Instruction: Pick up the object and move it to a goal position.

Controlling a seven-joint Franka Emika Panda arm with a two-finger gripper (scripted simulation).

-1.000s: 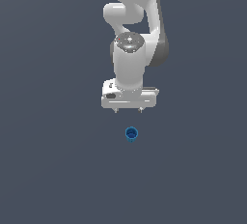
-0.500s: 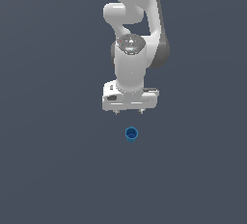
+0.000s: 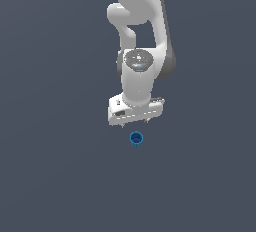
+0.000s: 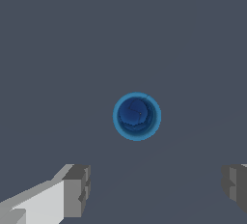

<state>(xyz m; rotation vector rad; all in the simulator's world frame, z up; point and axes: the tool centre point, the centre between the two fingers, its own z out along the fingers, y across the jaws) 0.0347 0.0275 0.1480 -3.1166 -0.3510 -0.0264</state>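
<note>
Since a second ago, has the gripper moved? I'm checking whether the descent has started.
Yes. In the exterior view the gripper sits closer to the blue cup, which stayed put.

The white arm (image 3: 142, 36) reaches down from the top of the frame, its hand (image 3: 135, 121) pointing downward. Just beneath the hand, apart from it, sits the small bright-blue cup (image 3: 136, 138) on a plain dark grey surface (image 3: 55, 176).

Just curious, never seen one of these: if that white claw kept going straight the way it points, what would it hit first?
Probably the blue cup, or the floor right beside it. The open gripper points down, its fingers apart; depth is unclear.
</note>
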